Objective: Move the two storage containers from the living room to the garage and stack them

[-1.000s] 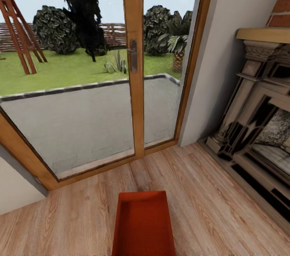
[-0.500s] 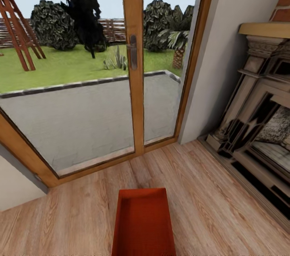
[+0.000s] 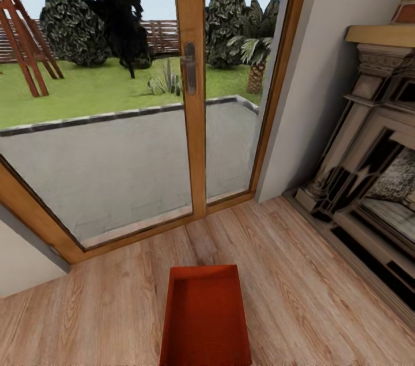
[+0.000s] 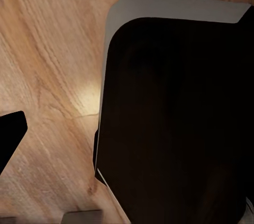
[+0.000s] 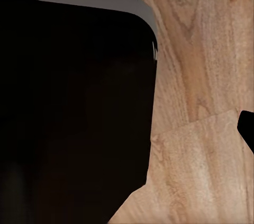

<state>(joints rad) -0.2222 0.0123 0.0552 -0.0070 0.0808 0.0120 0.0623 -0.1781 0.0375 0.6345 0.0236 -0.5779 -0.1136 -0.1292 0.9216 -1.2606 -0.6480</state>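
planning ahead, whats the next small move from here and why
Probably lean the torso and head a little further down towards the storage container, with the base about where it is. It sits open-top on the wood plank floor straight ahead and low in the head view, centred, in front of the glass door with the fireplace to the right. Neither arm reaches over it, so closing in seems the first step before any grasp.

place: home living room | signs: wood plank floor (image 3: 300, 274); carved fireplace (image 3: 369, 170) under brick (image 3: 406, 6); glazed wooden patio door (image 3: 190, 83) facing garden lawn (image 3: 86, 95)
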